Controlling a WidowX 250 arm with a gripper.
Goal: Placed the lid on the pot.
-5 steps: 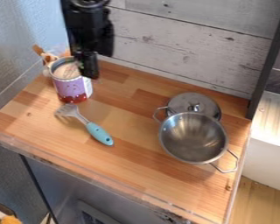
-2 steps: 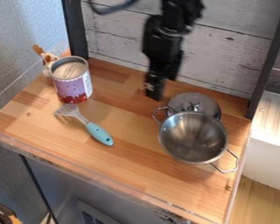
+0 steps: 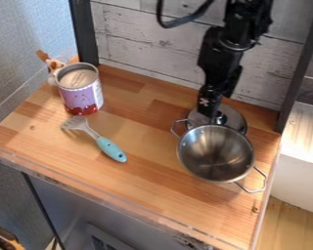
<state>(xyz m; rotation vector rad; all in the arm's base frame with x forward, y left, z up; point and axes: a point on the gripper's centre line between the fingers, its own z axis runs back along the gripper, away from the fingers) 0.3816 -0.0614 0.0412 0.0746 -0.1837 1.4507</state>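
Note:
The black gripper [image 3: 210, 113] hangs over the lid at the back right of the counter, its tips by the lid's knob; whether it touches the knob I cannot tell. Behind the pot lies the round metal lid [image 3: 234, 117], partly hidden by the gripper and by the pot's rim. The steel pot [image 3: 216, 154] stands uncovered and empty in front of the lid, one wire handle toward the back left and the other toward the front right.
A purple can [image 3: 81, 93] stands at the back left, with a small figure [image 3: 53, 63] behind it. A spatula with a turquoise handle [image 3: 111, 149] lies left of the pot. The plank wall [image 3: 146, 44] rises behind the counter [image 3: 139, 180].
The gripper has moved right, from beside the can at the left to over the lid. The pot, lid, can and spatula have stayed where they were.

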